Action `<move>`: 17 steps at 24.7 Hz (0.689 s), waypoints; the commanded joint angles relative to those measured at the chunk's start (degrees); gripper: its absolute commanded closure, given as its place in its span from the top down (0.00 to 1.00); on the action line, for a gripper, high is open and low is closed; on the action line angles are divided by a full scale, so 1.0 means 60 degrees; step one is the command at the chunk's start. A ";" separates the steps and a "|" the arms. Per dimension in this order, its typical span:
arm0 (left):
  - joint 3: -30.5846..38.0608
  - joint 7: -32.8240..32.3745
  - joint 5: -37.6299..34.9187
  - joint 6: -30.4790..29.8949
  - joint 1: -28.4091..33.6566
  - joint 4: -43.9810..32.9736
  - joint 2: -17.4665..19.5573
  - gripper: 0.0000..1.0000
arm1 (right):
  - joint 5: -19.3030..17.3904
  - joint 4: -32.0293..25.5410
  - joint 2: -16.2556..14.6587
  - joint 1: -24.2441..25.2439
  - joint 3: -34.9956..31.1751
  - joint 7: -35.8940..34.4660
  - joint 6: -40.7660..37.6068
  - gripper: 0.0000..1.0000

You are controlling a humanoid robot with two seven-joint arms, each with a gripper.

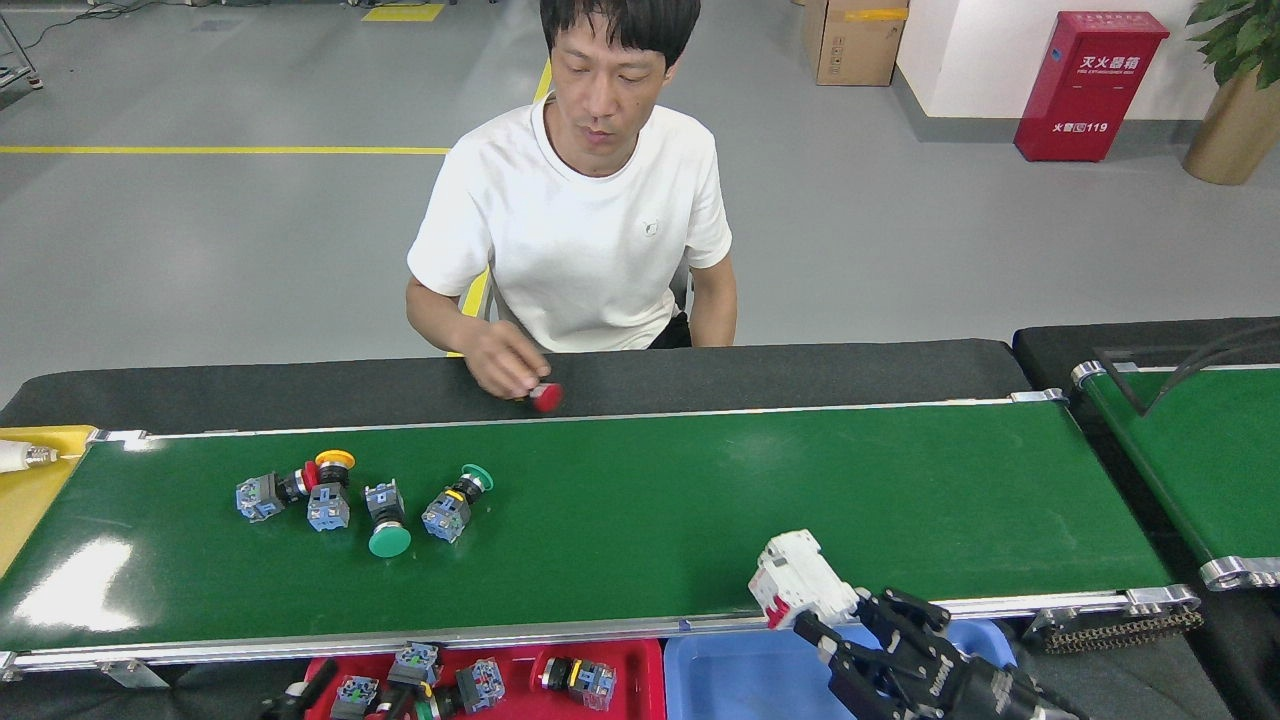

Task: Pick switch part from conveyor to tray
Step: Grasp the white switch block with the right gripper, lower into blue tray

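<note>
Head view: looking down on the conveyor (700,500), a long green belt with silver side rails, running left to right.
Right gripper (830,625): at the lower right, over the near rail; its black fingers (815,632) are closed around a white switch part (797,590).
White switch part: a white breaker-like block with a small red piece at its lower end, tilted, held above the near edge of the belt, just over the far edge of the blue tray (740,680).
Blue tray: below the near rail; the part that shows is bare blue.
Left gripper (295,700): only a dark piece shows at the bottom edge beside the red tray (640,665); I cannot tell if its fingers are open or closed.
Red tray: left of the blue tray and touching it; several push-button parts lie in it.
Belt, left part: 4 push-button switches (345,495) lie close together, 1 with yellow cap, 1 with red, 2 with green.
Person (580,220): white T-shirt, sits behind the belt.
Person's hand (505,365): rests on the black strip behind the belt and holds a red-capped button (545,397).
Second belt (1200,450): shorter, green, seen in part at the right.
</note>
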 commanded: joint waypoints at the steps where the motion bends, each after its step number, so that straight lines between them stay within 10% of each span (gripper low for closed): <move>1: 0.0859 -0.0465 0.0283 0.0086 -0.0103 0.0001 -0.0214 1.00 | -0.0066 -0.0162 -0.0037 -0.0021 -0.0094 0.0128 -0.0157 0.31; 6: 0.2031 -0.0729 0.0664 0.0115 -0.0293 0.0543 -0.0200 1.00 | -0.0168 -0.0293 0.0110 0.0125 -0.0123 0.1066 -0.0157 0.87; 12: 0.1796 -0.0773 0.0239 0.0335 -0.1158 0.0675 -0.0097 1.00 | -0.0344 -0.0572 0.0256 0.0243 -0.0123 0.1095 -0.0157 0.93; 17: 0.1577 -0.0788 -0.1108 0.0540 -0.2974 0.2242 -0.0009 1.00 | -0.0271 -0.0586 0.1677 0.0052 -0.1559 0.1359 -0.0157 0.87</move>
